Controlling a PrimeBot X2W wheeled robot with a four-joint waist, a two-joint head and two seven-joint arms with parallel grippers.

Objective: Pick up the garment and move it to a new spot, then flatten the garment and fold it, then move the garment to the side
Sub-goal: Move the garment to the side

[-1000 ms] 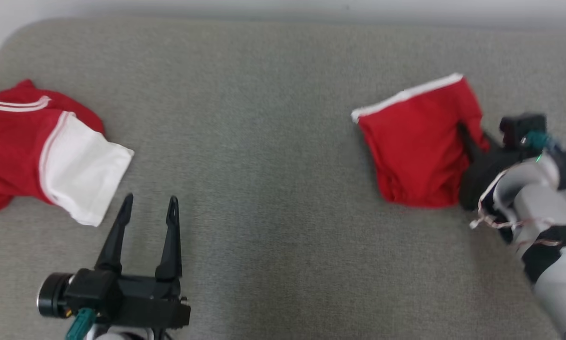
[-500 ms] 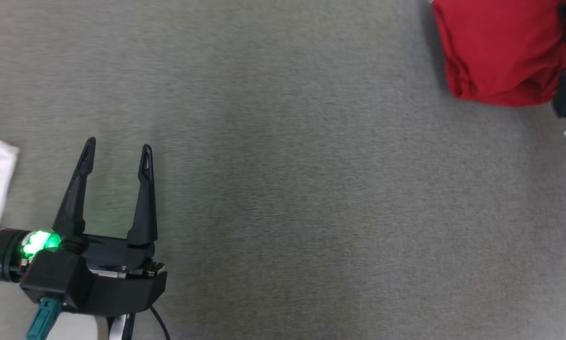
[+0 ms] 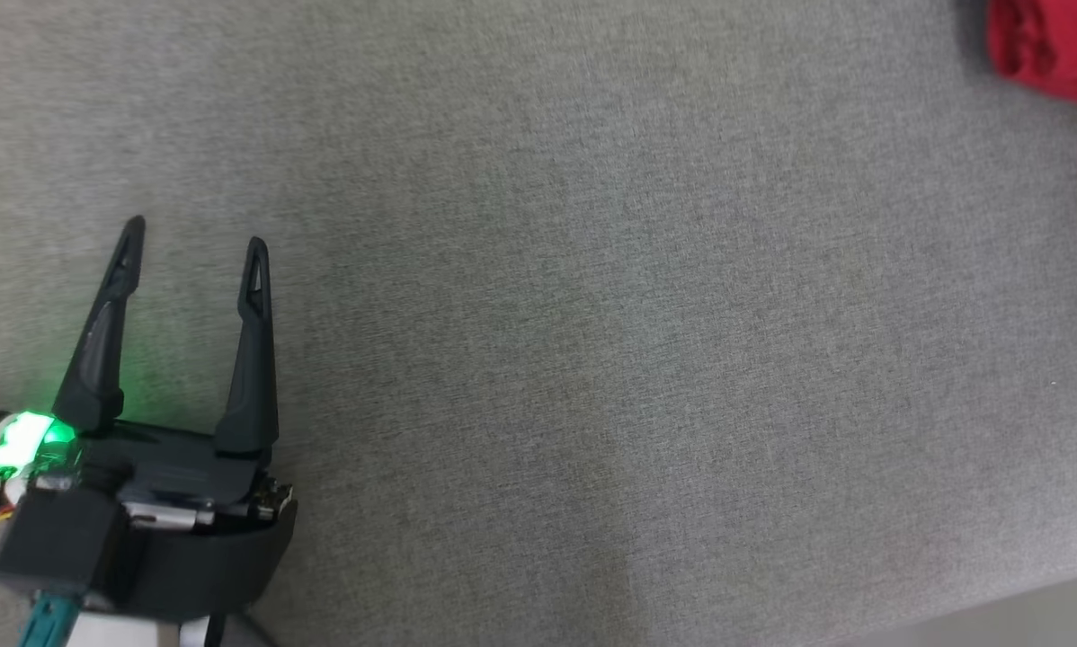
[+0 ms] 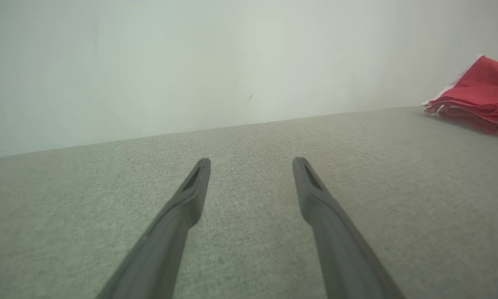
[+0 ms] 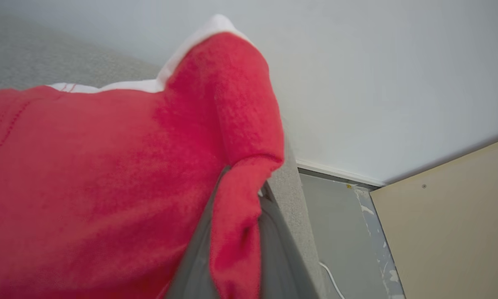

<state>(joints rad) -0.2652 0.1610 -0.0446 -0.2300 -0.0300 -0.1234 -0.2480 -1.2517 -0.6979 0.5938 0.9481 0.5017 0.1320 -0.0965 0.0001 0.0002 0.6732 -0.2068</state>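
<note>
Head camera just swung down, and in view the garment (image 3: pixel 1055 45) jumped from about 3 o'clock to the 1 o'clock corner. I can't tell if it actually moved over the worktop too. My right end effector (image 5: pixel 242 195) is still clenched on its red edge. My left end effector (image 3: pixel 193 234) is released and empty at 8 o'clock, and its light (image 3: pixel 22 440) has turned green. The garment lies in layers, so I'd guess I'm on the move-aside step.
</note>
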